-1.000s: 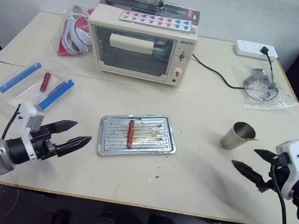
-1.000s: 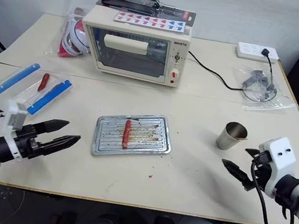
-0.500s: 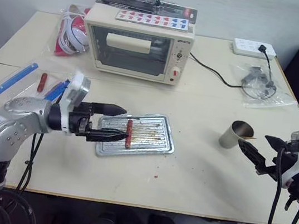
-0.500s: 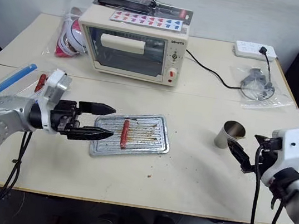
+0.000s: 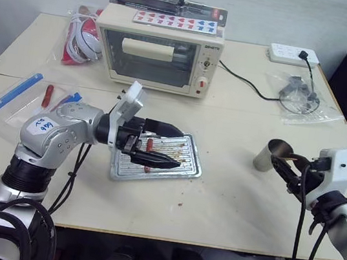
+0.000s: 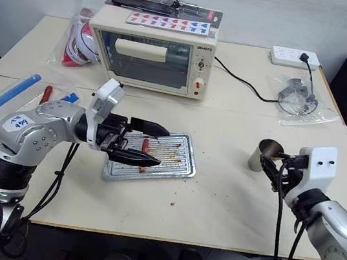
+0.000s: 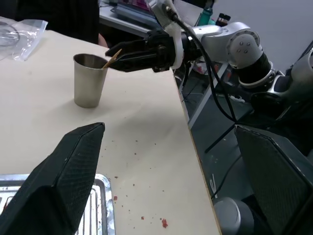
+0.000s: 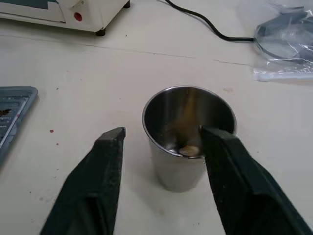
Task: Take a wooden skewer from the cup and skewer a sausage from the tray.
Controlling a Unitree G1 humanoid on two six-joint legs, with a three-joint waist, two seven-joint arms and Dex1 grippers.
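the right gripper (image 8: 161, 147) reaches level toward the cup (image 8: 188, 134), jaws part open, one finger at the rim by the wooden skewer (image 7: 112, 57), nothing clamped. the left gripper (image 5: 163, 145), jaws spread wide and empty, points sideways over the tray (image 5: 187, 168), well above the sausage (image 5: 149, 146). a handwritten label on the left forearm is unreadable.

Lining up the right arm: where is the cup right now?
The cup stands upright on the table's right side, right of the tray, with the right gripper at its rim.
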